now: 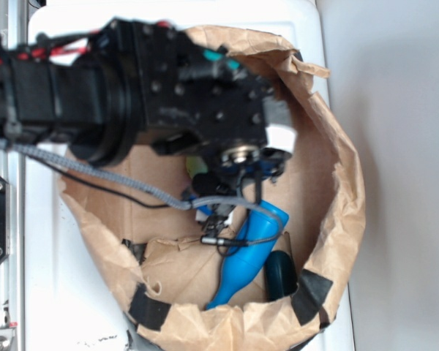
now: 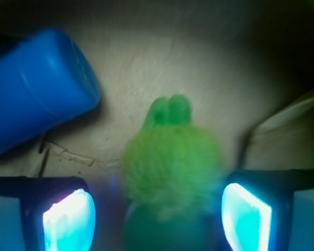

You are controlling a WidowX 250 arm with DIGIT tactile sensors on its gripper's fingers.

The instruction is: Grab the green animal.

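Now my fingers (image 2: 157, 212) are spread wide, one glowing pad (image 2: 69, 218) low on the left of the wrist view and the other low on the right, and the green animal (image 2: 172, 162) sits squarely in the gap between them. Its fuzzy yellow-green body fills most of that gap, two small nubs point away from me at its far end, and its smoother, darker green part lies nearest me, between the pads. Neither pad looks to be pressing the fur, though the blur keeps me from being sure of a light touch on the right side. I judge the approach and the lining-up done; what is left is to close on the body and lift, and nothing here shows that a grip is made. The blue bottle (image 2: 36, 89) lies ahead and to the left of my fingers, apart from the toy, so I think it stays clear of the closing. From the exterior view I am reaching down into a brown paper bag (image 1: 336, 241) with a rolled rim and dark tape patches; my arm hides nearly all of the toy there, while the bottle and a dark oval object (image 1: 282, 274) show beyond it. The bag's floor under the toy is pale, creased paper, likely soft and uneven. The bag rests on a white table (image 1: 51, 292) beside a plain light wall.
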